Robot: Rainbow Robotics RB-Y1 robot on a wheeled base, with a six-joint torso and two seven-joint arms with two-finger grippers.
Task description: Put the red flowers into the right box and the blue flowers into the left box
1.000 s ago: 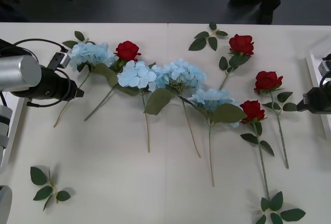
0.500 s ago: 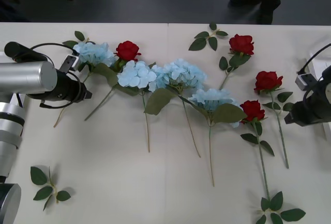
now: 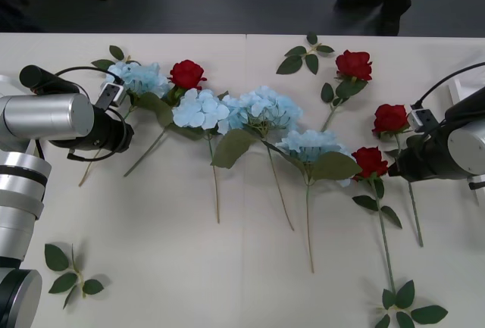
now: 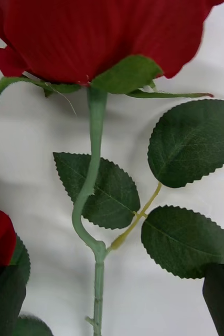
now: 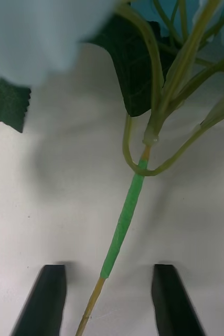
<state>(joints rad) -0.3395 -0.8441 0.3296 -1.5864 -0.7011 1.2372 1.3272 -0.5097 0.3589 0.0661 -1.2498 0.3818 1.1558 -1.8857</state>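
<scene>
At the table's left, your left gripper (image 5: 109, 299) straddles the stem of the end blue hydrangea (image 3: 135, 78), fingers spread; drift sideways while closing and it misses that thin stem. At right, your right gripper (image 4: 117, 307), fingers apart, hovers over a red rose (image 3: 391, 118); close carelessly and you snag the neighbouring rose (image 3: 369, 161).
</scene>
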